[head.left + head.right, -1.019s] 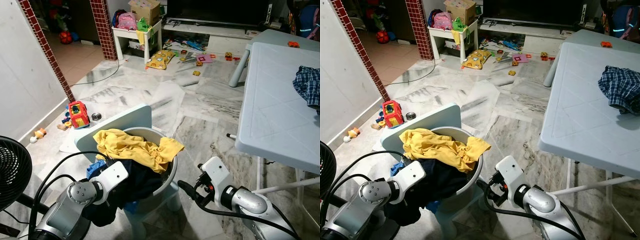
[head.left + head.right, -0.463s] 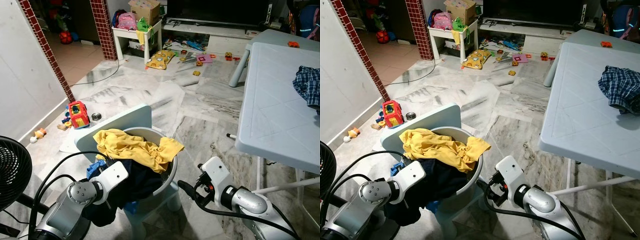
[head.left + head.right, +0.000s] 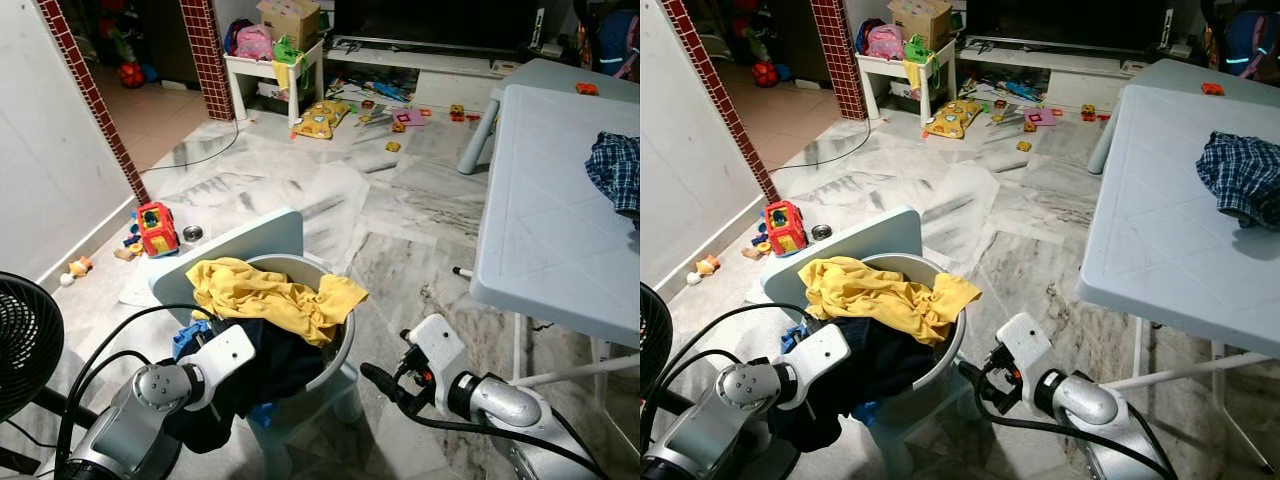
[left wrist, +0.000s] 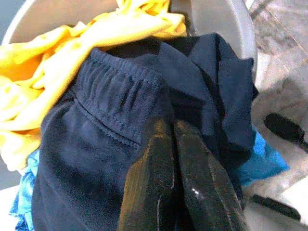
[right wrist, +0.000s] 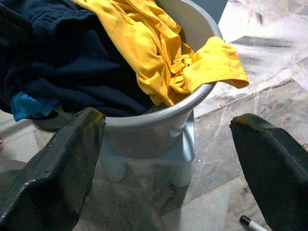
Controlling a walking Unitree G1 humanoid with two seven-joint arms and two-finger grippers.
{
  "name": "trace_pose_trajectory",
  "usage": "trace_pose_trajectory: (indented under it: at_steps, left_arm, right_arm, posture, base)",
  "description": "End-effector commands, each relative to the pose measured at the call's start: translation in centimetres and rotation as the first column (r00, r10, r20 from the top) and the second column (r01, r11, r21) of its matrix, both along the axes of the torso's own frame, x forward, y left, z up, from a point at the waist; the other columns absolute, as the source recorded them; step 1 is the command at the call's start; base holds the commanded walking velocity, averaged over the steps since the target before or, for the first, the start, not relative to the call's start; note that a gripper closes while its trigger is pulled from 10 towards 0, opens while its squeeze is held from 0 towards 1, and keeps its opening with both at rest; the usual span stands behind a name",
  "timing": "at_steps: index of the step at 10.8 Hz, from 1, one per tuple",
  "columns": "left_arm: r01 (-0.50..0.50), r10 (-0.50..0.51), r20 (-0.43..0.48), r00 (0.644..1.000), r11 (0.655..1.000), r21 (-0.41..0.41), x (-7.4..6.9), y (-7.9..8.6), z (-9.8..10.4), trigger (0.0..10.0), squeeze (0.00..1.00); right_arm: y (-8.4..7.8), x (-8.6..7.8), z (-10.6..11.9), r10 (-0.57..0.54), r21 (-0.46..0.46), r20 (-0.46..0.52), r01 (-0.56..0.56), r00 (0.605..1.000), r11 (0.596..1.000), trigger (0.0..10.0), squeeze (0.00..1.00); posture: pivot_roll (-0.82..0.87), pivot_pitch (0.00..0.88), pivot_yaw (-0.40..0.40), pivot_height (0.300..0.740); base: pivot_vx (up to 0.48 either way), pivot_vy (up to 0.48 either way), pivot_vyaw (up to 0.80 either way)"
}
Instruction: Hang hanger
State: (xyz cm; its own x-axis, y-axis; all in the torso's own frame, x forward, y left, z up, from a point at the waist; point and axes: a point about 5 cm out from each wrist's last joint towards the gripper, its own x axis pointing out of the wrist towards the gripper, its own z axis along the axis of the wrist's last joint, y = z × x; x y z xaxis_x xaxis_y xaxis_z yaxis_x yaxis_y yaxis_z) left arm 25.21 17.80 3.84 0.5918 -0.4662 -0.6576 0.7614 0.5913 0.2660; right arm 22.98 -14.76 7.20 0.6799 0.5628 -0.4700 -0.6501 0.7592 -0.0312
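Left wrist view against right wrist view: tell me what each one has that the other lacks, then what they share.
Left wrist view alone: the left hand, fingers pressed together on the navy garment. Right wrist view alone: the stool legs under the basin and the black-capped foot of a table leg on the floor. Both: the right hand's spread fingers, the grey basin, the yellow shirt, the navy garment and some blue cloth.

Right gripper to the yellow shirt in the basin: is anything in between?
Nothing visible. The right gripper is open, facing the grey basin across a bare strip of marble floor. The yellow shirt drapes over the rim on that side, uncovered.
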Motion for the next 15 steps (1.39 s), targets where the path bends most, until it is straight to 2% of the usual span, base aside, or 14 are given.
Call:
trace_pose_trajectory:
  at_steps: [1,4,6,7,9,10,11,12,14,15]
  left_arm:
    - [-0.042,0.042,0.021,0.999,0.999,-0.013,0.2,0.5,0.2,0.0,0.0]
    - [-0.158,0.168,0.078,0.983,0.979,-0.127,0.3,0.6,0.7,0.0,0.0]
    - [-0.264,0.305,0.121,0.945,0.926,-0.271,0.2,0.5,1.4,0.0,0.0]
    - [-0.315,0.389,0.153,0.908,0.878,-0.359,-0.1,0.4,2.0,0.0,0.0]
    - [-0.35,0.501,0.197,0.843,0.788,-0.507,-0.7,-0.2,3.0,0.0,0.0]
    - [-0.353,0.522,0.201,0.829,0.768,-0.535,-0.8,-0.3,3.2,0.0,0.0]
    - [-0.374,0.565,0.2,0.801,0.732,-0.57,-1.2,-0.5,3.3,0.0,0.0]
    - [-0.436,0.629,0.187,0.755,0.694,-0.572,-2.6,0.1,2.6,0.0,0.0]
    - [-0.474,0.632,0.181,0.753,0.713,-0.516,-3.9,1.1,1.3,0.0,0.0]
    - [-0.485,0.625,0.178,0.76,0.728,-0.485,-4.0,1.3,0.9,0.0,0.0]
  right_arm:
    - [0.1,0.3,0.2,0.006,0.012,0.005,-0.006,1.0,1.0,10.0,0.0]
    - [0.2,0.6,0.2,0.003,0.019,0.011,-0.003,1.0,1.0,10.0,0.0]
    - [0.3,1.0,0.2,0.002,0.021,0.018,-0.003,1.0,1.0,10.0,0.0]
    - [0.3,1.3,0.2,-0.001,0.022,0.024,0.0,1.0,1.0,10.0,0.0]
    - [0.5,1.9,0.2,-0.006,0.023,0.038,0.006,0.999,1.0,10.0,0.0]
    - [0.6,2.1,0.1,-0.008,0.023,0.04,0.007,0.999,1.0,10.0,0.0]
    - [0.9,2.5,0.2,-0.006,0.025,0.049,0.005,0.999,1.0,10.0,0.0]
    - [1.2,3.1,0.4,0.002,0.029,0.064,-0.004,0.998,1.0,10.0,0.0]
    - [1.1,3.7,0.4,0.003,0.023,0.071,-0.005,0.998,1.0,10.0,0.0]
    - [1.1,3.9,0.4,0.003,0.022,0.073,-0.005,0.997,1.0,10.0,0.0]
  posture:
    - [-0.2,0.022,0.04,0.74]
    - [-0.2,0.008,0.039,0.74]
    - [-0.19,0.0,0.038,0.74]
    - [-0.18,0.0,0.034,0.74]
    - [-0.17,0.0,0.028,0.74]
    - [-0.16,0.0,0.024,0.74]
    - [-0.15,0.0,0.018,0.74]
    - [-0.14,0.0,0.009,0.74]
    - [-0.13,0.0,0.003,0.74]
    - [-0.12,0.0,0.0,0.74]
  base:
    - [0.0,0.0,0.0]
    - [0.0,0.0,0.0]
    - [0.0,0.0,0.0]
    - [0.0,0.0,0.0]
    - [0.0,0.0,0.0]
    - [0.0,0.0,0.0]
    - [0.0,0.0,0.0]
    - [0.0,0.0,0.0]
    - [0.0,0.0,0.0]
    - [0.0,0.0,0.0]
